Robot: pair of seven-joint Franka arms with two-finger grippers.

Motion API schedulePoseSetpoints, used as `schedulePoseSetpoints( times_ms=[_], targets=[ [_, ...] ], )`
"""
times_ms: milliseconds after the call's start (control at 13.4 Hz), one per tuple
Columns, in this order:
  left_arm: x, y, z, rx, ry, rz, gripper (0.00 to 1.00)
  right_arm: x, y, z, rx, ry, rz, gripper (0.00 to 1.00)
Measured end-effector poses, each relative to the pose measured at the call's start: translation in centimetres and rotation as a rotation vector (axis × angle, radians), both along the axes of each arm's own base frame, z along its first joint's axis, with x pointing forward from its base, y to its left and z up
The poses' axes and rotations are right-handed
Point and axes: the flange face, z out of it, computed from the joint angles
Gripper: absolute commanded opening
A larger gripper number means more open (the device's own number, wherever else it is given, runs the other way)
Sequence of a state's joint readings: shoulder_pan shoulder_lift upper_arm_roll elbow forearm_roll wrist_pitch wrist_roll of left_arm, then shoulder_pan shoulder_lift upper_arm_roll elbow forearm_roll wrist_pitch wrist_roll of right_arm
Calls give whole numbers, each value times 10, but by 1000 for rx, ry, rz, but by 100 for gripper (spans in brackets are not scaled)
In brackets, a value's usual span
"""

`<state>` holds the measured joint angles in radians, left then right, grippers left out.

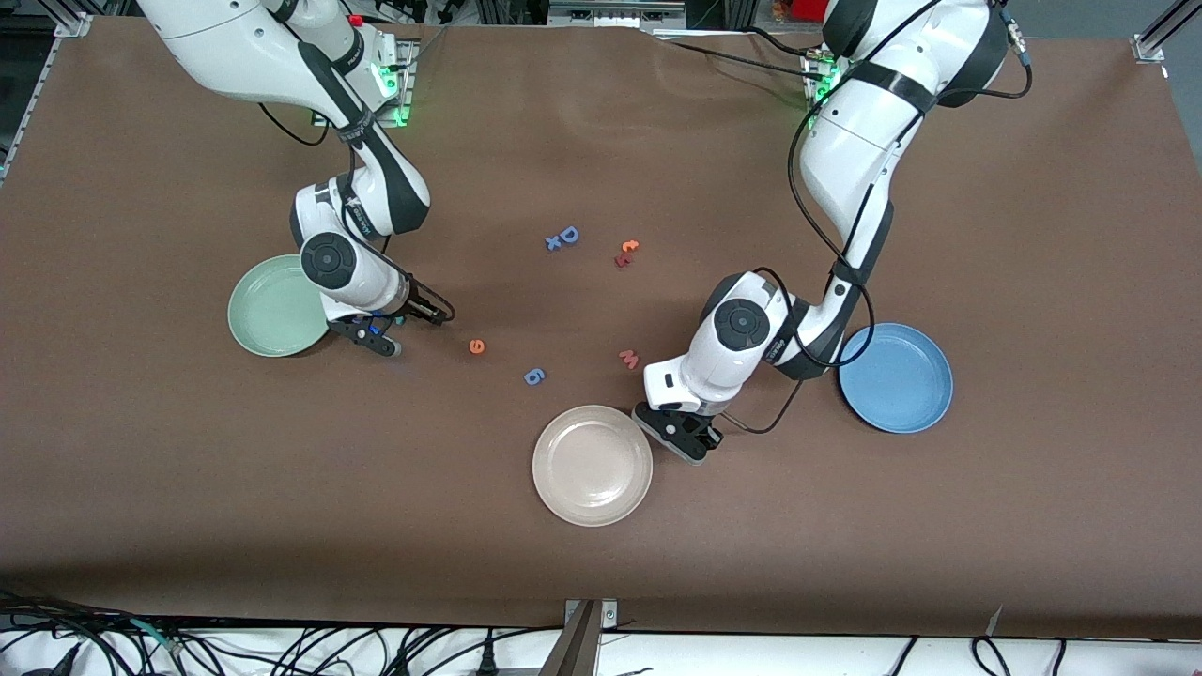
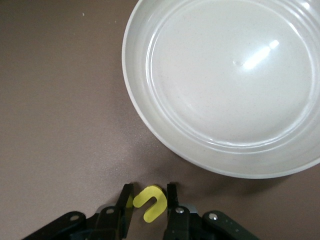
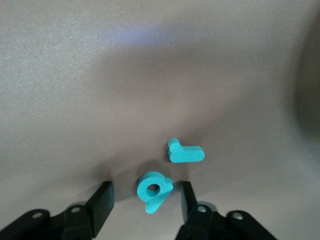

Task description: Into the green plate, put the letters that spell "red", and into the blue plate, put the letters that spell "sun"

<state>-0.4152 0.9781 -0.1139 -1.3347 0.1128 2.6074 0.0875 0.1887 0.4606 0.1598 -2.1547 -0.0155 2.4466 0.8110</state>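
My left gripper (image 1: 683, 434) is down on the table beside the beige plate (image 1: 592, 465), closing on a yellow "u" (image 2: 150, 202) that lies flat between its fingers (image 2: 171, 192). My right gripper (image 3: 145, 187) is low over the table next to the pale green plate (image 1: 268, 310). It stands open around a teal "d" (image 3: 154, 190), with a gap on one side. A teal "r" (image 3: 186, 152) lies just past the "d". An orange "e" (image 1: 477, 346) rests between the two grippers. The blue plate (image 1: 895, 377) sits toward the left arm's end.
Loose on the table are a blue "6" (image 1: 533, 376), a pinkish-red "w" (image 1: 628, 358), a large blue "D" (image 1: 568, 235) with a small blue piece beside it, and two small orange-red letters (image 1: 625, 253). The beige plate's rim (image 2: 150, 125) is close to my left gripper.
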Motion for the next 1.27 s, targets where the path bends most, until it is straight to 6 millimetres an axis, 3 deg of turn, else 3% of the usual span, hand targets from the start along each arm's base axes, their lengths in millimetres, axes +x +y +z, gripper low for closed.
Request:
schedulePoseSetpoints(
  times_ms=[372,521,670,819,894,1043,1266],
  targets=[
    [11,10,19,6,-11,17,0,0,-1,3,0,-6,0,24],
    [16,16,50,39,30,26,0,0,-1,4,0,-6,0,16],
    [18,37,88,101,112,51,1,0,-1,4,0,-6,0,16],
    [22,78,112,158,206,103,1,0,-1,4,0,-7,0,16],
    [24,103,114,177,248,131,5,1,-1,4,1,-8,-1,16],
    [22,150,104,207,325,167,6,5,-1,13,-3,-5,-1,16],
    [5,214,72,234,415,220,5,22,-2,59,-35,57,7,16]
  ],
)
